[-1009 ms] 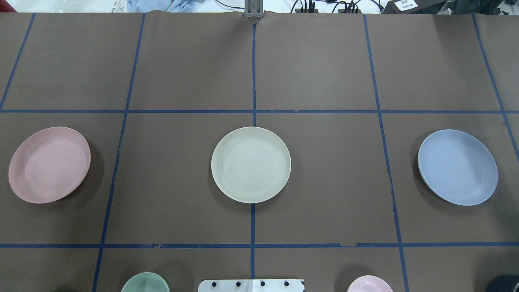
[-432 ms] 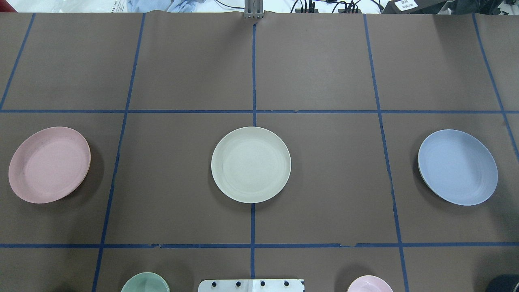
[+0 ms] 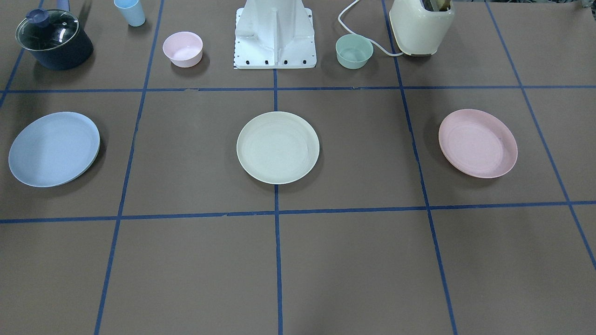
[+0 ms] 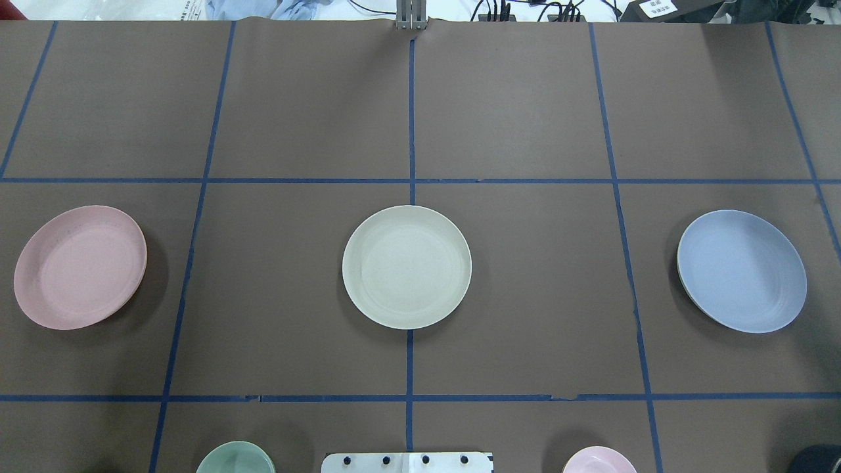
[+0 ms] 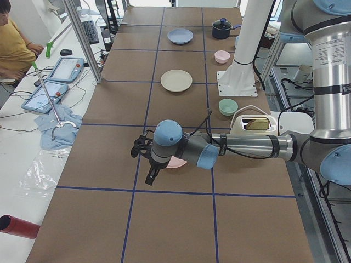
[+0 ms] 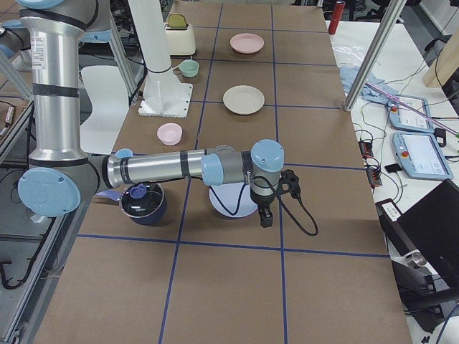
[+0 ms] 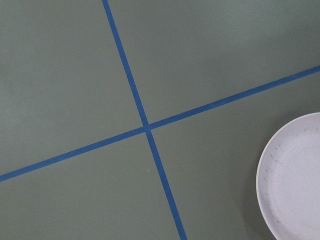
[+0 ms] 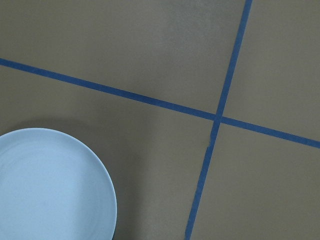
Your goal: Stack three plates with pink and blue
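Three plates lie apart in one row on the brown table. The cream plate (image 4: pixel 407 266) is in the middle, the pale pink plate (image 4: pixel 79 266) at the left, the pale blue plate (image 4: pixel 742 270) at the right. My left gripper (image 5: pixel 151 176) shows only in the exterior left view, above the table beside the pink plate (image 5: pixel 177 163); I cannot tell if it is open. My right gripper (image 6: pixel 265 217) shows only in the exterior right view, beside the blue plate (image 6: pixel 228 201); I cannot tell its state. The wrist views show the pink plate's edge (image 7: pixel 295 180) and the blue plate's edge (image 8: pixel 50 185).
Along the robot's side stand a lidded dark pot (image 3: pixel 53 39), a light blue cup (image 3: pixel 130 11), a small pink bowl (image 3: pixel 182 49), the white robot base (image 3: pixel 274 35), a mint bowl (image 3: pixel 354 51) and a cream toaster (image 3: pixel 421 25). Blue tape lines grid the table.
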You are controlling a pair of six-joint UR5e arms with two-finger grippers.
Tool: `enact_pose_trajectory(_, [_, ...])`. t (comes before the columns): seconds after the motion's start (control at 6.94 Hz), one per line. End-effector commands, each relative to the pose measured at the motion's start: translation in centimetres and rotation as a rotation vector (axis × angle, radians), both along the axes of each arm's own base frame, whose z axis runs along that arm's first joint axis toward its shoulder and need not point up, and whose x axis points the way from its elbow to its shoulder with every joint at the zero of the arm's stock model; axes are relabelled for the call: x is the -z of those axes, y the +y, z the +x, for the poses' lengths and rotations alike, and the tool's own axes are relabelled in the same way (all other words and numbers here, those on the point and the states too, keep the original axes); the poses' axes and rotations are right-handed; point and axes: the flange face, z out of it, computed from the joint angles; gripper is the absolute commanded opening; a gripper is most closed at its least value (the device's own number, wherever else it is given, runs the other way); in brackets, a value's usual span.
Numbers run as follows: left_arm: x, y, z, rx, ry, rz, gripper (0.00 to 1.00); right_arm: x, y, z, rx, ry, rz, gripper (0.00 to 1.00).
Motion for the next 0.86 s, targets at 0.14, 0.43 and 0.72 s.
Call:
enact_pose_trajectory(0.14, [0.9, -0.4, 0.2, -0.007, 0.01, 0.067, 1.0, -1.1, 0.2, -0.2, 0.0, 0.007, -0.025, 1.0])
enact_pose_trajectory(0.43, [0.0, -0.2, 0.2, -0.012, 0.007, 0.059, 1.0, -2.2, 1.2, 0.6, -0.015, 0.007, -0.05, 1.0])
enact_pose_trajectory(0.72, [0.5, -0.3, 0.2, -0.007, 0.008, 0.067, 1.0, -2.3, 1.3, 1.4, -0.034, 0.001, -0.055, 1.0])
